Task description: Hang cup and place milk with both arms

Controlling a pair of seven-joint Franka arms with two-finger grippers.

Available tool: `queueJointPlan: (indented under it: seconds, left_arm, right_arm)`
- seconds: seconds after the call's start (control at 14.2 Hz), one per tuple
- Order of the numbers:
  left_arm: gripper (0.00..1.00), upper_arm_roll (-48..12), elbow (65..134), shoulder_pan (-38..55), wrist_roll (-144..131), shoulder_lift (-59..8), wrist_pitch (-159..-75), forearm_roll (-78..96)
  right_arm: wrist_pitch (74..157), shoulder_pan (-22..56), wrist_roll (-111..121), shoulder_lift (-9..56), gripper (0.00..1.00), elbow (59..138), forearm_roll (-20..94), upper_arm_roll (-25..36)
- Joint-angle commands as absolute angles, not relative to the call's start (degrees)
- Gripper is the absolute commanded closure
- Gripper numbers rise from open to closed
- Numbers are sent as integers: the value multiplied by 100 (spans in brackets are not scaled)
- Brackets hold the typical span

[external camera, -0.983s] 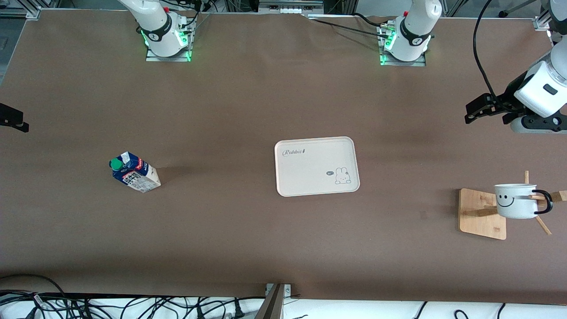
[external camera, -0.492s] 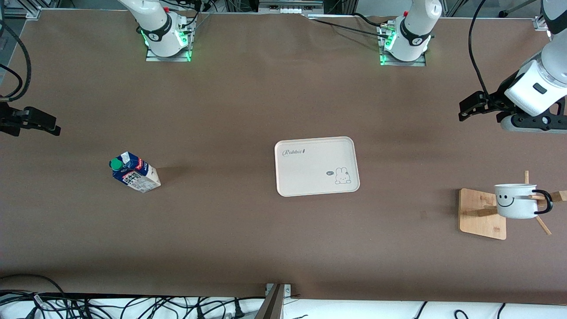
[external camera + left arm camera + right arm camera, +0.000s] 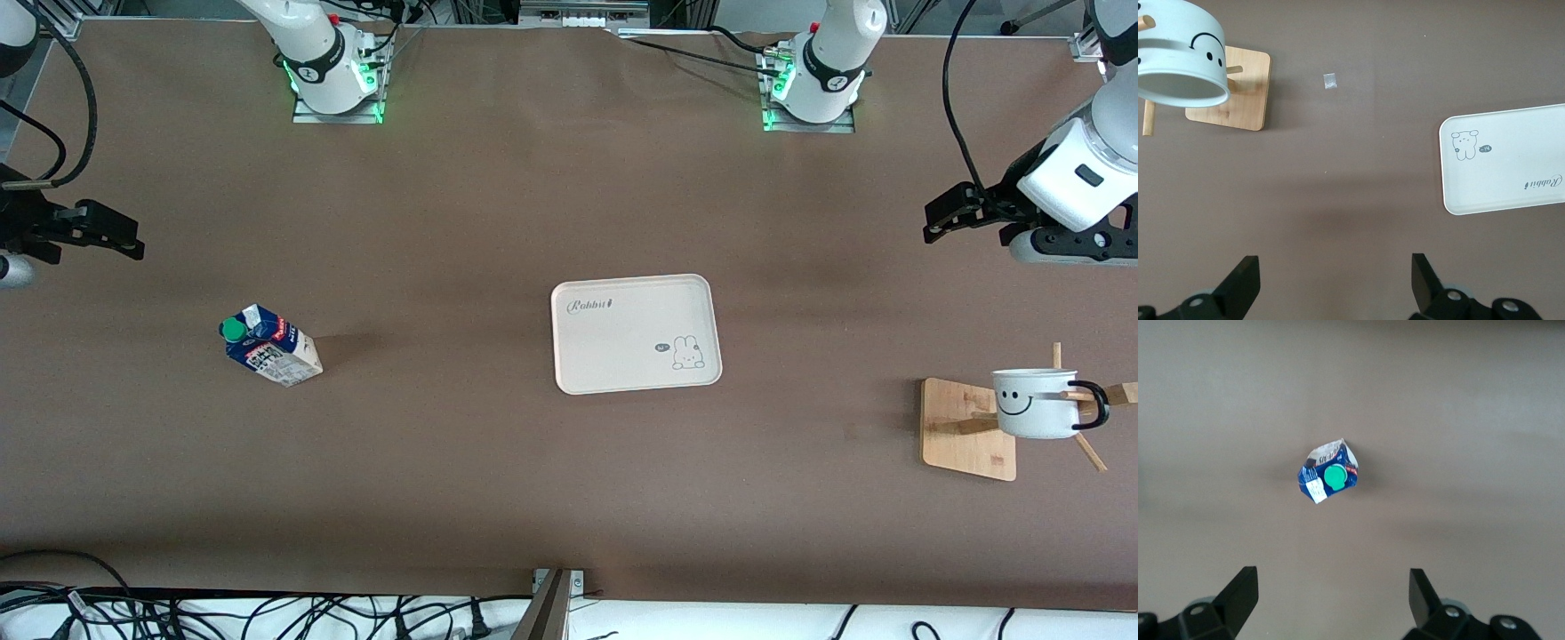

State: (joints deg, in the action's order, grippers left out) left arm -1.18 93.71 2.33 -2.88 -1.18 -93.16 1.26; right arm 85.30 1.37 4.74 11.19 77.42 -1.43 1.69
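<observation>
The milk (image 3: 267,347) stands on the brown table toward the right arm's end, its green cap (image 3: 1334,475) facing up. My right gripper (image 3: 124,236) hovers open over bare table at that end, apart from the milk (image 3: 1329,479); nothing lies between its fingers (image 3: 1333,593). The cup (image 3: 1036,404), white with a black smiley, hangs by its black handle on a peg of the wooden rack (image 3: 967,428) at the left arm's end. My left gripper (image 3: 935,222) is open and empty (image 3: 1336,280) above bare table, apart from the cup (image 3: 1178,60).
A white rabbit-print tray (image 3: 636,333) lies flat mid-table and also shows in the left wrist view (image 3: 1505,160). A small pale scrap (image 3: 1330,81) lies on the table beside the rack's base (image 3: 1231,90). Cables run along the table's front edge.
The right gripper has come in from the table's end, farther over the table. The left gripper has shifted only slightly. Milk, cup and tray have not moved.
</observation>
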Motion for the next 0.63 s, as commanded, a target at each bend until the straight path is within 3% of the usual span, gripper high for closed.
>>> queueJointPlan:
  seconds: [0.0, 0.56]
  left_arm:
    - [0, -123, 9246, 211, -255, -123, -9211, -17]
    - [0, -141, 9123, 220, -290, -149, -9211, -9]
  right_arm:
    - [8324, 79, 466, 1010, 0, 7831, -264, 114]
    - [8314, 70, 448, 1020, 0, 7796, -281, 123]
